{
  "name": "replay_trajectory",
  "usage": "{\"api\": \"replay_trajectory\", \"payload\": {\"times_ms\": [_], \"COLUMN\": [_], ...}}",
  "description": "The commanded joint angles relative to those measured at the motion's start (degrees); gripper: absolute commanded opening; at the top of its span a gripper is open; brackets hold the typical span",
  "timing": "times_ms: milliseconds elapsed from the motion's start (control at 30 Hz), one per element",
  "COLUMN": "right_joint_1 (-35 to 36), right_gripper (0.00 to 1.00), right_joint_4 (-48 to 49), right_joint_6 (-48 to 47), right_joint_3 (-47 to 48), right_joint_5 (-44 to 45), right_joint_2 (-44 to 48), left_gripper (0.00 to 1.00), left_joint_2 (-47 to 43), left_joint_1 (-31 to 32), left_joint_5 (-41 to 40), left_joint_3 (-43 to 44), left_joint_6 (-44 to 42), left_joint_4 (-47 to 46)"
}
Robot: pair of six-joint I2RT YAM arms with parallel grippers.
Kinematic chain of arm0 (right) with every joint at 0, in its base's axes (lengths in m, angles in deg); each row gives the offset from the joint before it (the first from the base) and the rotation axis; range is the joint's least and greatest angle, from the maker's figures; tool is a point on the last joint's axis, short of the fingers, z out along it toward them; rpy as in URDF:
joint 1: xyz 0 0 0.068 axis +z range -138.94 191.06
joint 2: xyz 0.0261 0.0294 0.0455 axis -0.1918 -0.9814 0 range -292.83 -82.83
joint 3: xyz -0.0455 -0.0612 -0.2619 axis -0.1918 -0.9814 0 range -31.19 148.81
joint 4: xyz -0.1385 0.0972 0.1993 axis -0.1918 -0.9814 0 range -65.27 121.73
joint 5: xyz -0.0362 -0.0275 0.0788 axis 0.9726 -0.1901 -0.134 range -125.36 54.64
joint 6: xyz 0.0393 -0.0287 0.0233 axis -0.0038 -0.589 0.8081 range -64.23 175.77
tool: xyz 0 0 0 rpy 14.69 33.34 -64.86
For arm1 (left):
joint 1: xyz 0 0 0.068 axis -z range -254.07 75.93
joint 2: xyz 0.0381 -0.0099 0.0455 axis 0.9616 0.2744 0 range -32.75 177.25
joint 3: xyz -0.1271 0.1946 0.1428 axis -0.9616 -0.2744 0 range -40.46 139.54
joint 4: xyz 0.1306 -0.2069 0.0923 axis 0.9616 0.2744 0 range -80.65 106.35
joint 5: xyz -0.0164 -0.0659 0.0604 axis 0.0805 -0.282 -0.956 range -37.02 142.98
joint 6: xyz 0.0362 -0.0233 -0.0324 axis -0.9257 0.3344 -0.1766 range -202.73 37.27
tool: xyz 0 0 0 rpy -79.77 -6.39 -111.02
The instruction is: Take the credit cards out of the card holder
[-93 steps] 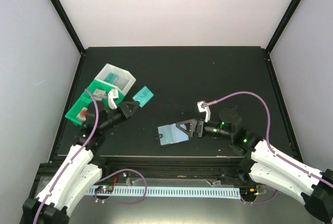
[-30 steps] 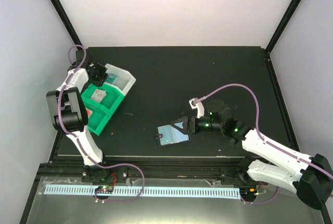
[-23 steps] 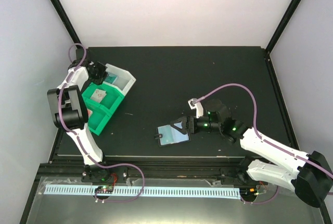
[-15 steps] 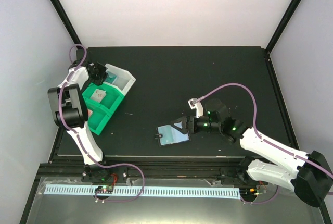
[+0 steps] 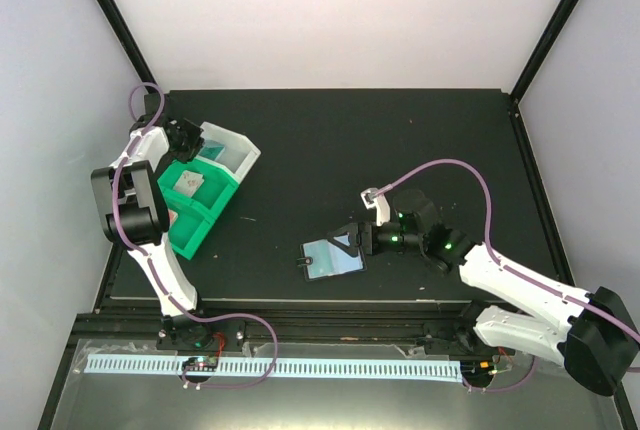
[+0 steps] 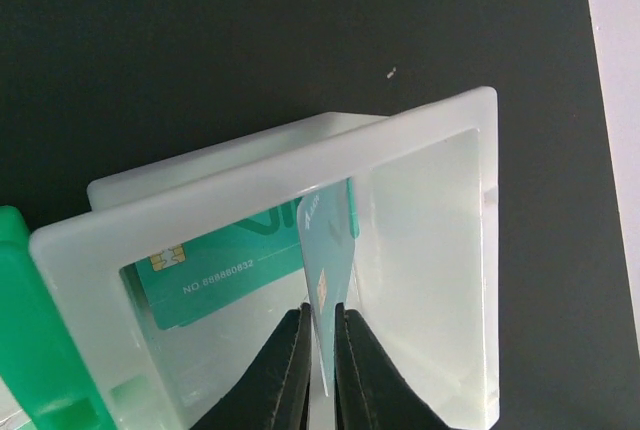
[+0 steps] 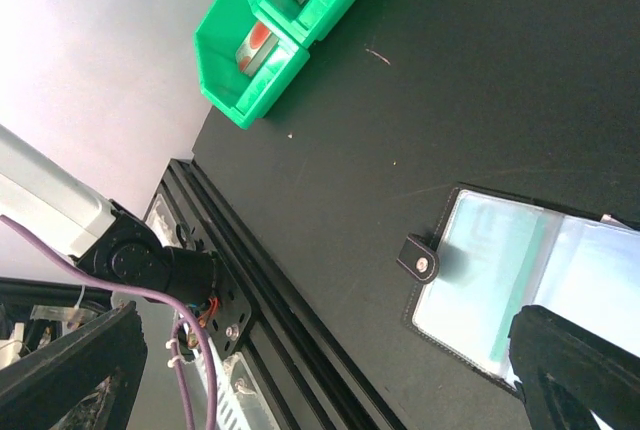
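Note:
The card holder lies open on the black table, pale clear pockets up; it also shows in the right wrist view with its snap strap. My right gripper is open, with one finger above the holder's right part. My left gripper is just opening to let go of a teal credit card held edge-on over the white bin; the jaws stand slightly apart around its lower end. Another teal card lies flat in that bin.
A green bin stands beside the white bin at the table's left; it holds a pale card and a card with a red mark. The table's front rail runs close below the holder.
Since three seconds ago my left arm has carried the teal card from the table's left middle to above the white bin. In the last second almost nothing has moved.

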Motion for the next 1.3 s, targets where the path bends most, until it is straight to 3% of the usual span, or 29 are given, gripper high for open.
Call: {"api": "replay_trajectory", "payload": {"times_ms": [0, 333, 467, 567, 700, 867, 1000, 1133, 1267], "right_joint_1": [-0.45, -0.49, -0.48, -0.54, -0.48, -0.49, -0.52, -0.54, -0.48], "right_gripper": [1.00, 1.00, 1.00, 1.00, 1.00, 1.00, 1.00, 0.96, 0.85], "right_joint_4": [0.60, -1.75, -2.73, -4.52, -5.77, -4.65, -5.12, -6.63, -6.10], "right_joint_6": [-1.39, -2.69, -2.91, -2.94, -2.99, -1.85, -1.92, -2.00, -2.10], "right_joint_3": [0.89, 0.34, 0.34, 0.63, 1.20, -0.54, -0.99, -0.75, -1.48], "right_joint_5": [0.31, 2.75, 3.68, 6.16, 6.22, 5.74, 5.87, 5.61, 4.50], "right_joint_2": [0.48, 3.59, 4.97, 6.02, 7.21, 8.56, 7.97, 5.31, 2.77], "left_gripper": [0.11, 0.21, 0.31, 0.45, 0.75, 0.98, 0.99, 0.99, 0.98], "left_joint_2": [-0.24, -2.43, -4.56, -7.18, -10.66, -15.61, -19.88, -20.74, -26.73], "left_joint_1": [-0.42, -0.47, -0.43, -0.49, -0.41, -0.37, -0.37, -0.33, -0.12], "left_joint_5": [-2.32, -2.99, -2.69, -1.78, -2.80, -3.21, 0.36, 9.15, 16.62], "left_joint_3": [2.48, 1.83, 1.34, 0.08, -0.74, -1.65, -5.40, -7.47, -18.26], "left_joint_6": [-0.89, -0.45, -0.54, -1.23, -3.24, -6.99, -11.55, -21.39, -25.59], "left_joint_4": [0.07, -0.09, 0.07, -0.88, 1.12, 5.79, 7.18, 11.07, 5.79]}}
